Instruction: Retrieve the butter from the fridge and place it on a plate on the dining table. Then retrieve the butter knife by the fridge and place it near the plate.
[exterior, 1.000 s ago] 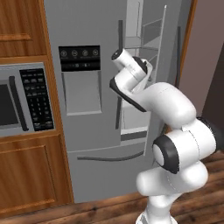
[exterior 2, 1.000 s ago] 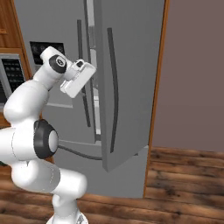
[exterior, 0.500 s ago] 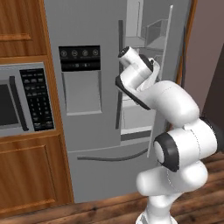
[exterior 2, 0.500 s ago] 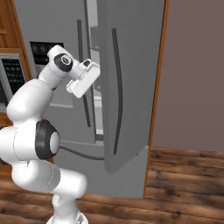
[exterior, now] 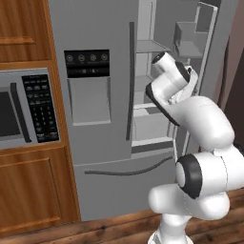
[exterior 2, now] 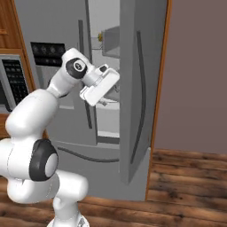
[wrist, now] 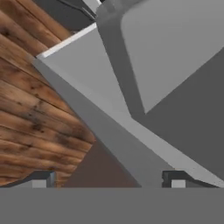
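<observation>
Hidden and cropped bits
End effector (wrist: 107,183): just finger tips at the hand view's bottom edge. Fridge (exterior: 100,109) top cropped; arm hides some shelves; small yellow shelf item (exterior 2: 100,36) unreadable.

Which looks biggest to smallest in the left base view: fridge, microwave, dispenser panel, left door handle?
1. fridge, by far the largest, running off the top of the view.
2. microwave, though cut off at the left edge.
3. dispenser panel.
4. left door handle: taller than the panel, but very thin.

A home kitchen: grey fridge (exterior: 105,119), built-in microwave (exterior: 26,109), wooden cabinets (exterior: 28,195), plank floor (exterior 2: 186,186)
</observation>
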Controlling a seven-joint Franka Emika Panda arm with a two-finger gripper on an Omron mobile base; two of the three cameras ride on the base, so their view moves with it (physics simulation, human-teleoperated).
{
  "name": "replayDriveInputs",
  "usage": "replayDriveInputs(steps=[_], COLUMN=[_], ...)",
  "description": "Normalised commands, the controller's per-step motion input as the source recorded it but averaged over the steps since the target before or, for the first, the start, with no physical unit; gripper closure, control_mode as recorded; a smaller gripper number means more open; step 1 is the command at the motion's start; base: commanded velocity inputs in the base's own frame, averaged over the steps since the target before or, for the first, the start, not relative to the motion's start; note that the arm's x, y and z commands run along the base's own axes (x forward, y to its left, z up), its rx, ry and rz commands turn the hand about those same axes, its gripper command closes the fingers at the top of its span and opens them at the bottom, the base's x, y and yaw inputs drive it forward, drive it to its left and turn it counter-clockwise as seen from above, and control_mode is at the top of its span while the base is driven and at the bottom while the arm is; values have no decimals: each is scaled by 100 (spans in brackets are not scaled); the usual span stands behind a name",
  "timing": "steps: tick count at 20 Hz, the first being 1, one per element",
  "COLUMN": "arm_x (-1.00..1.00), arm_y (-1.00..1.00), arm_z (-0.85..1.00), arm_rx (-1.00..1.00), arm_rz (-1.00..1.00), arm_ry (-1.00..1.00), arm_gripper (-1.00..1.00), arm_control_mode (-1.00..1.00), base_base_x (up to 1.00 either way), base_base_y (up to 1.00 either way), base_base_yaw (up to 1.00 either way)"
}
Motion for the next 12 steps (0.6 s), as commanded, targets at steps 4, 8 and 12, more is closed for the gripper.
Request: replayDriveInputs(steps=[4,8,12], arm_x=[-53,-23,-83], arm_y=[-100,-100,-23], arm_z=[-6,-3,10], arm_rx=[0,0,-3], arm_rz=[-4,0,-5], arm_ry=[0,0,-10], arm_gripper=[-100,-100,-100], arm_control_mode=[-100,-100,-100], base_base_x=[0,0,0], base_base_y=[0,0,0], base_base_yaw=[0,0,0])
